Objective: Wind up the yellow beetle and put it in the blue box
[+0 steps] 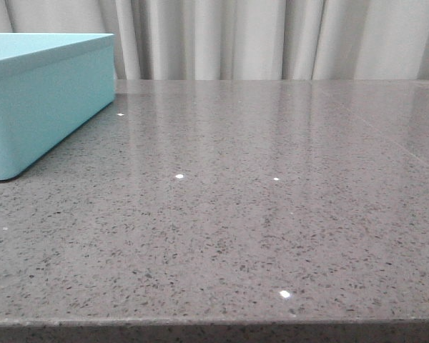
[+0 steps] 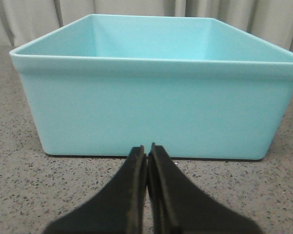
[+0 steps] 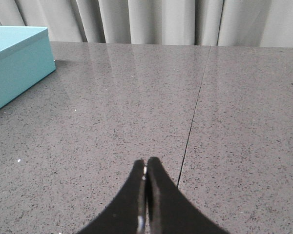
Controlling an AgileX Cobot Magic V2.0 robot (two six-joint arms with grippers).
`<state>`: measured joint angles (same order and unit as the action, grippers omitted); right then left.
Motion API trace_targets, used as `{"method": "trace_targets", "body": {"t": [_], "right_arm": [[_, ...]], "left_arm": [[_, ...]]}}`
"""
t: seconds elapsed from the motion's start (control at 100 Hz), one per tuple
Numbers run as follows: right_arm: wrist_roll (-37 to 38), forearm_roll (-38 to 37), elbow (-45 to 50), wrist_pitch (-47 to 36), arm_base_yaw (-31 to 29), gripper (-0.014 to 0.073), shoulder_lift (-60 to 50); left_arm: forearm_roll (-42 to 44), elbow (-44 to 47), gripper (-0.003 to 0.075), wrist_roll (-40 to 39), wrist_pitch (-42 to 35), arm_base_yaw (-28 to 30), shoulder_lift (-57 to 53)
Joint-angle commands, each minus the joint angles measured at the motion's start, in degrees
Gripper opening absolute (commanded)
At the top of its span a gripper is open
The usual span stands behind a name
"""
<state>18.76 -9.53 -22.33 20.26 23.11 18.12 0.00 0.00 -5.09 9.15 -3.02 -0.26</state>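
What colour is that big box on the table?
The box is a plain light blue, almost turquoise, with no pattern. The left wrist view shows it best.

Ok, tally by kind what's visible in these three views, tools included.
Blue box: 1
Yellow beetle: 0, not in any view
Tools: 2, left tool and right tool, both shut and empty
Total: 3

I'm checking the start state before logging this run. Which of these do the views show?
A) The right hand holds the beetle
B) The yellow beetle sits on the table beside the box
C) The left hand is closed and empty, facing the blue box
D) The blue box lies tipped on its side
C: the left hand has its fingers pressed together on nothing, just before the upright blue box; no beetle shows in any view.
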Motion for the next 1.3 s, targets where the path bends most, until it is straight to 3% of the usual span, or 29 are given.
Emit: {"method": "trace_targets", "body": {"t": [0.0, 0.41, 0.73, 0.9, 1.29], "right_arm": [[-0.6, -0.9, -1.6, -4.6, 0.1, -0.0066, 0.4], [-1.2, -1.4, -0.8, -6.3, -1.6, -0.0066, 0.3], [-4.6, 0.5, 9.5, -25.6, -11.3, -0.0066, -7.1], [-11.3, 5.9, 14.4, -25.1, -15.8, -0.0066, -11.3], [-11.4, 6.0, 23.0, -21.5, -21.1, -0.0066, -20.0]], "left_arm": [[0.0, 1.2, -0.0019, -0.7, -4.3, 0.0, -1.9], [0.0, 1.2, -0.0019, -0.7, -4.3, 0.0, -1.9], [0.0, 1.2, -0.0019, -0.7, -4.3, 0.0, -1.9], [0.0, 1.2, -0.0019, -0.7, -4.3, 0.0, -1.9], [0.0, 1.2, -0.0019, -0.7, -4.3, 0.0, -1.9]]}}
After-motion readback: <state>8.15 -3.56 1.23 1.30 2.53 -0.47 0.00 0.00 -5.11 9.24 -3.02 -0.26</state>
